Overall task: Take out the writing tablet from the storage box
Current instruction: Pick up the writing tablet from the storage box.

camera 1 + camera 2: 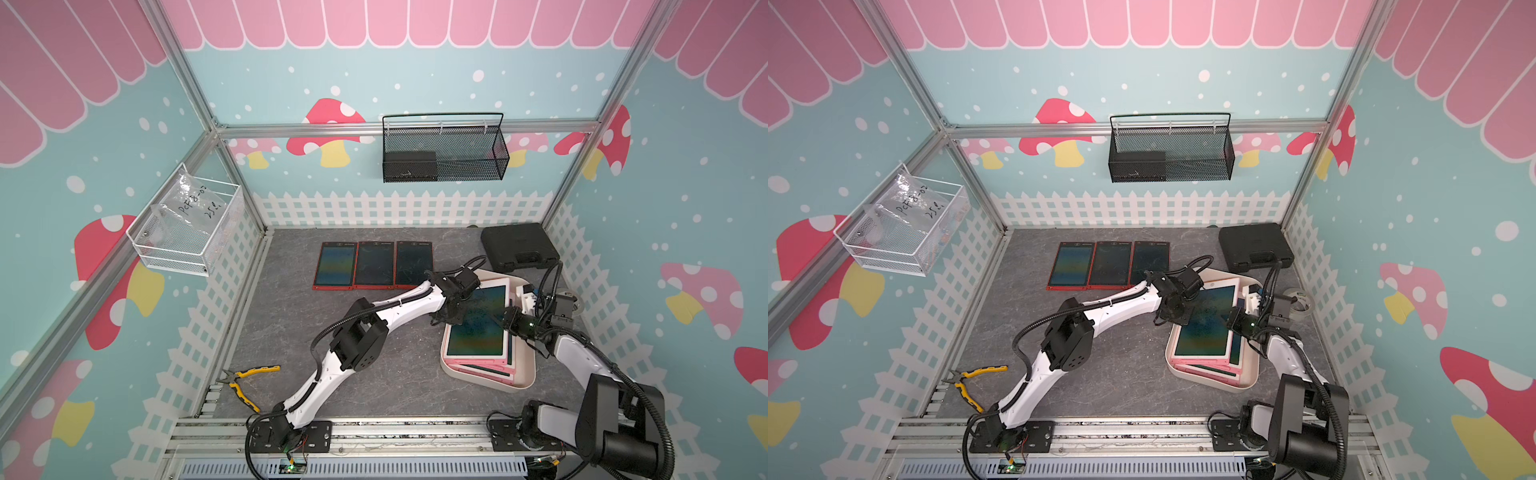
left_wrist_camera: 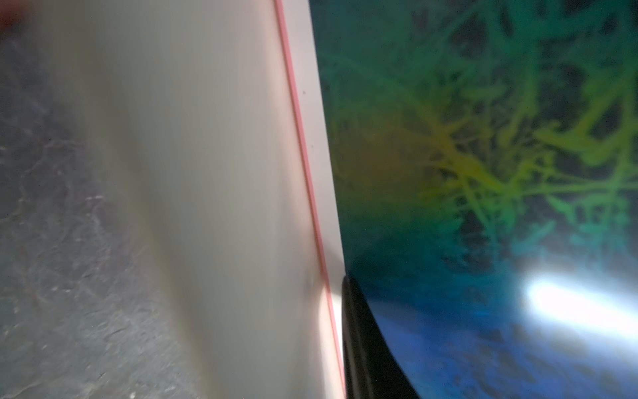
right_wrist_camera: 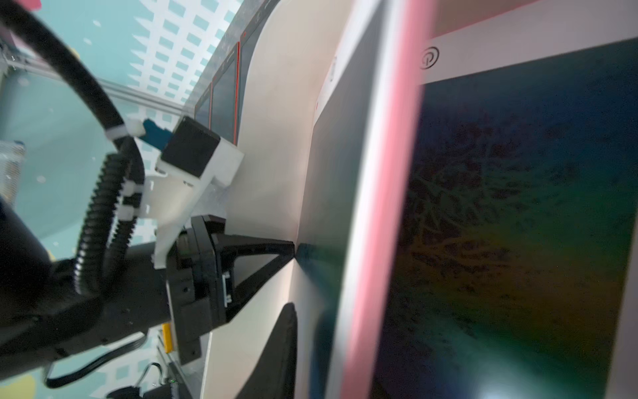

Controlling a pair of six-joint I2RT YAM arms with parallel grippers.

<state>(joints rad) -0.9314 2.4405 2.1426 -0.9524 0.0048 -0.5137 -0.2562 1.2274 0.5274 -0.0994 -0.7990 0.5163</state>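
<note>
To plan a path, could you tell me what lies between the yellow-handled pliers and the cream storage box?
In both top views, the left arm crosses above grey tabletop between pliers and storage box.

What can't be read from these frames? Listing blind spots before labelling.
- Left gripper: whether it clamps the top tablet. In top views the wrist covers the contact; the left wrist view is too close and blurred, with one finger showing.
- Right gripper: same; the right wrist view shows only one blurred finger.
- Tablet count in the box: the top tablet covers the stack in both top views.
- Dark block in the mesh basket: the mesh veils it.
</note>
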